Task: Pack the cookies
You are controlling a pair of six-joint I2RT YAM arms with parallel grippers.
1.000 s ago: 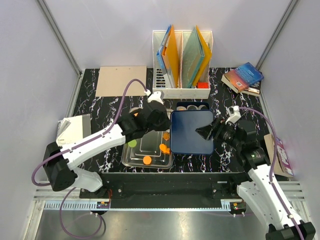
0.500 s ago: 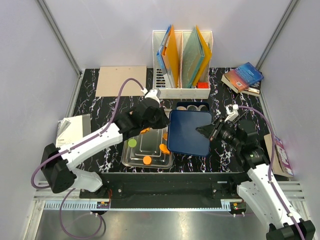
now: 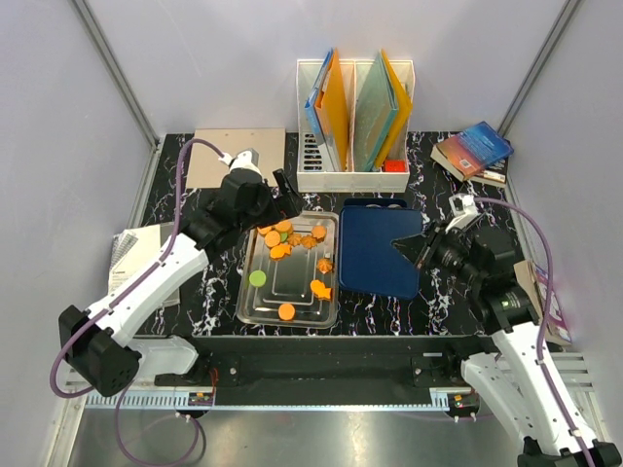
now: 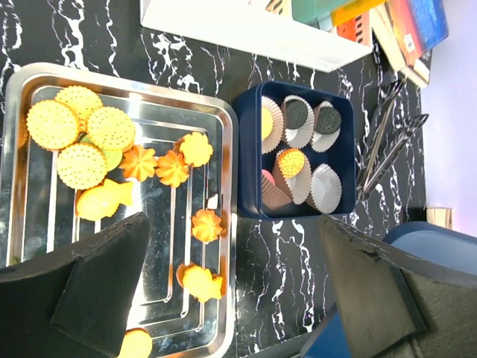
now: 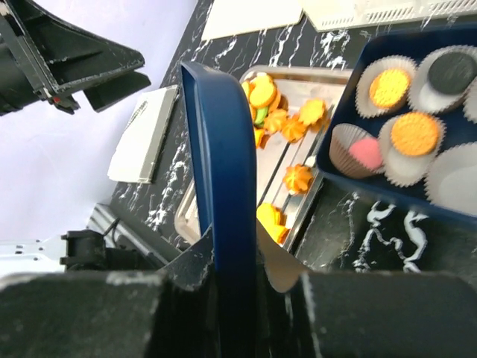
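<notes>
Cookies (image 4: 82, 142): most lie loose on the steel tray (image 3: 248, 313). Round orange ones are heaped in its far left corner, and flower shapes are scattered toward its right side.
Other colours on the tray: one green piece (image 3: 257, 277) by the left rim and one round orange piece (image 3: 286, 311) by the near rim.
Packed already: a few cookies sit in white paper cups (image 4: 326, 186) inside the blue box (image 4: 294, 209). Two are black, two orange and one pink, and one cup holds nothing.
Blue box position: on the table (image 3: 170, 195), just to the right of the tray and near the white file holder (image 3: 355, 117).
Blue lid (image 3: 378, 251): lifted off. From above it hides nearly all of the box, while the left wrist view sees into the whole box.
Right gripper (image 5: 235, 268): clenched on the right edge of the lid, with a finger on either face and the lid running edge-on away from its camera.
Left gripper (image 4: 232, 224): released, jaws spread wide with nothing between them. It hangs above the far left part of the table, beyond the tray's far left corner.
Tongs (image 4: 384, 142): lying on the table just to the right of the box.
Far edge: a cardboard sheet (image 3: 234, 156) to the left of the file holder and a stack of books (image 3: 474, 151) to its right.
Left edge: a notebook (image 3: 136, 255) partly under the left arm.
</notes>
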